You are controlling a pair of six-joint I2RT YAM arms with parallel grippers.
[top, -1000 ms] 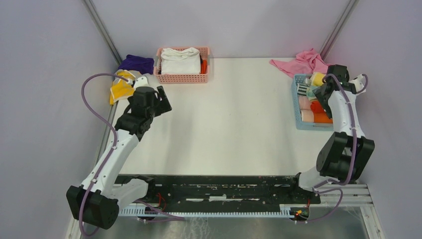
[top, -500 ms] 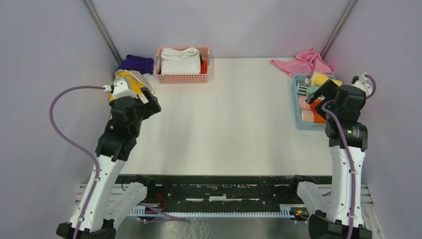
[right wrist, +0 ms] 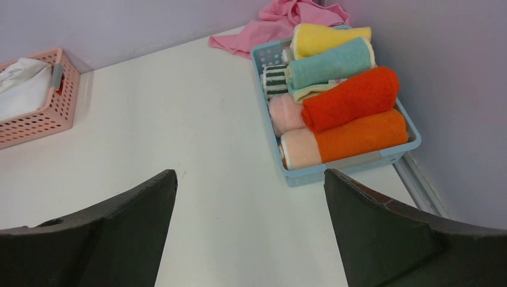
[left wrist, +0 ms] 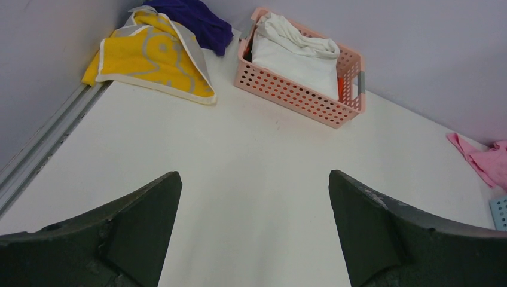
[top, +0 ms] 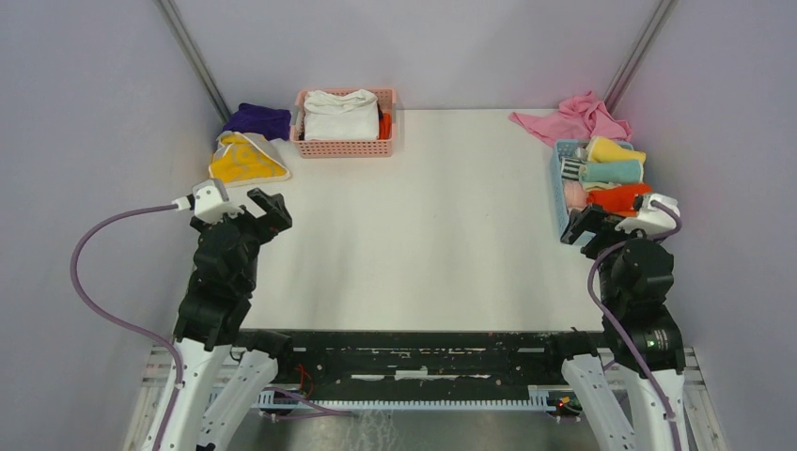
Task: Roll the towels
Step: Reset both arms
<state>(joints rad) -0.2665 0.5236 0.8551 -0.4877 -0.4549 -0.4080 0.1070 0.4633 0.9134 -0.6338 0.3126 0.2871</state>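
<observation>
The desk (top: 442,216) is a plain matte white top, boxed in by pale lilac walls (top: 432,47) at the back and on both sides. A slanted metal post (top: 193,56) stands in each far corner (the left wrist view also shows a grey rail (left wrist: 48,143) along the desk's left edge). A black mounting plate (top: 404,343) runs across the near edge, between the two arm bases.

The left tool (left wrist: 254,176) hangs over the near left part of the desk, its jaws spread wide with nothing between them. The right tool (right wrist: 249,173) hangs over the near right part, likewise released and empty.

In the far left corner a yellow towel (left wrist: 152,57) with a pale border lies unrolled on the desk, touching a crumpled purple towel (left wrist: 197,21) behind it. Just beside them a pink basket (left wrist: 287,95) holds folded white cloth (left wrist: 293,54).

Against the right edge a blue basket (right wrist: 350,162) carries the rolled towels. A yellow roll (right wrist: 329,37) lies farthest back, then a teal roll (right wrist: 332,61), an orange-red roll (right wrist: 353,95), and nearest an orange roll (right wrist: 359,134) with a pale end. A pink roll (right wrist: 286,113) and a small striped roll (right wrist: 275,79) are tucked in along the basket's left side. A loose pink cloth (right wrist: 281,21) lies crumpled just behind the basket, in the far right corner.
</observation>
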